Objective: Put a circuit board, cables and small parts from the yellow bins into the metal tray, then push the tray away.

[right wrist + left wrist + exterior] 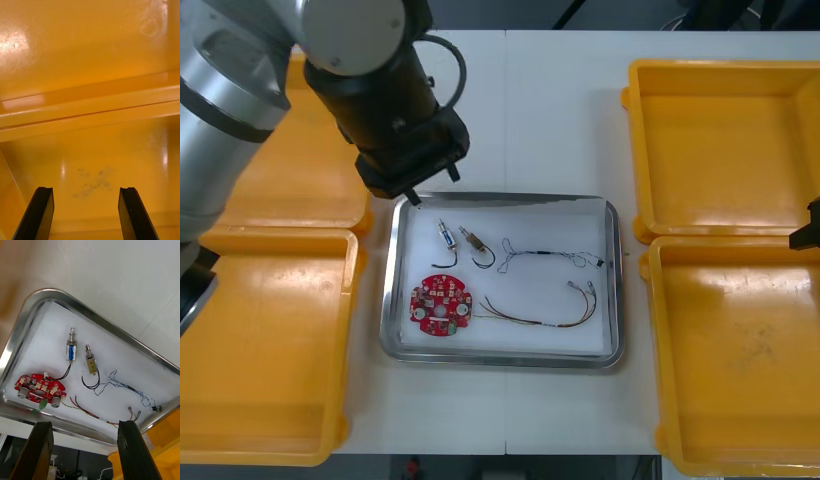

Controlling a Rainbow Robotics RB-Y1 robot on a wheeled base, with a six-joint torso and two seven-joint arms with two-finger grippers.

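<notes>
Left arm [240,90] is closest to the camera, big and grey, and covers most of the far left bin. Left gripper [430,187] hangs over the far left corner of the metal tray [617,290]. Its fingers [137,450] are spread wide with nothing between them.

Counts, left to right across the table [530,100]:
- 4 yellow bins: far left [310,190], near left [260,350], far right [725,140], near right [740,370]. Nothing is visible inside any of them.
- 1 tray between them, white inside.

In the tray:
- 1 round red circuit board [441,307], at the near left.
- 2 small metal parts [446,234] [471,239], side by side just beyond the board, each with a curled black lead [483,259].
- 1 blue-and-white twisted cable [550,254], on the far right side.
- 1 red-and-yellow cable [540,318], on the near right side, starting beside the board.

Right gripper [86,213] is over the right-hand bins where their two rims meet. Its fingers are wide apart and hold nothing. Faint scuff marks [92,183] show on the bin floor just past them.

Hard to see: both near bins are cut off by the picture's side edges. In the front view the right arm is just a black sliver at the right edge. The cables' end connectors are too small to tell.
</notes>
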